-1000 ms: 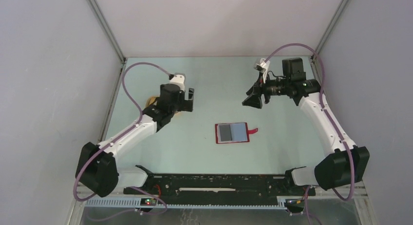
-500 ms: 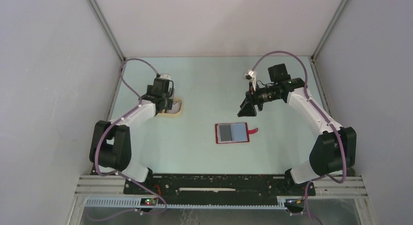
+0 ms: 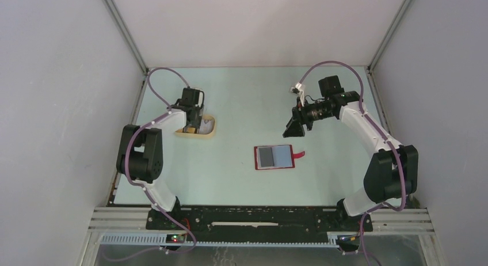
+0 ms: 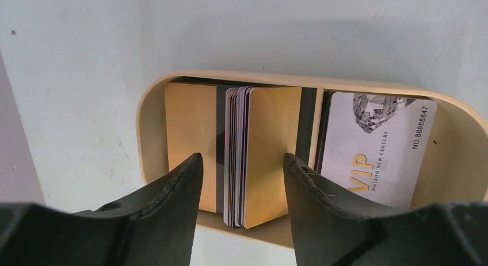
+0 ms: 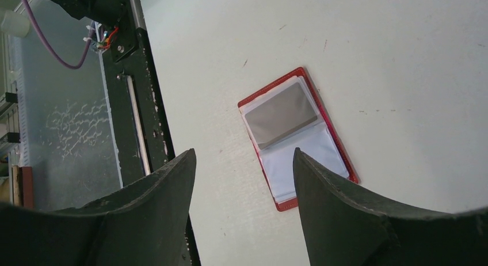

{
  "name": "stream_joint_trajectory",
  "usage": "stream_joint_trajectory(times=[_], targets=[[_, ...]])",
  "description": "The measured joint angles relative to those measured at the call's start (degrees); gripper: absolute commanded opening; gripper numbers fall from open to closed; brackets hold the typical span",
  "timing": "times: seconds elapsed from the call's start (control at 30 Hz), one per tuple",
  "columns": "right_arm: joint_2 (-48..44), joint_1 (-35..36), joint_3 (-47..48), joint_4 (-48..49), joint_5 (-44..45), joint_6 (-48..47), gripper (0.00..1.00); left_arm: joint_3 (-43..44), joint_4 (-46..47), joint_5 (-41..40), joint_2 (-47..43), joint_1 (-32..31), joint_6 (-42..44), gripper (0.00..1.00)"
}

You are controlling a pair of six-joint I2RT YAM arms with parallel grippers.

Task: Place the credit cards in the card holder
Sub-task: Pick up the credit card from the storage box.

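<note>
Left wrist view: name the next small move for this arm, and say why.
Probably close the left jaws on the bundle of cards. The jaws sit open on either side of that bundle in the tray, and nothing looks pinched yet, so a grip has to come before any lift. The holder lies open on the table, ready to take them.

White card (image 4: 377, 142) at the right end of the tray (image 4: 288, 76): big gold "VIP", with small "MAISON NEW CENTURY" along its lower side. Dark "NO 88888847" runs along the card's right edge, beside a diamond picture. All the print sits tilted in the left wrist view.
</note>
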Motion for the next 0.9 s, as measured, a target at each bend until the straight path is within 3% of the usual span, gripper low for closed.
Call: stream_joint_trajectory(times=[0.17,0.9], targets=[[0.2,0.0,0.0,0.0,0.0,-0.1,0.71,0.3,0.0,0.3,0.4,0.0,0.0,0.51],[0.2,0.0,0.0,-0.2,-0.2,-0.2,0.71,0.4,-1.7,-1.0,-0.8,0.0,-0.1,0.5]])
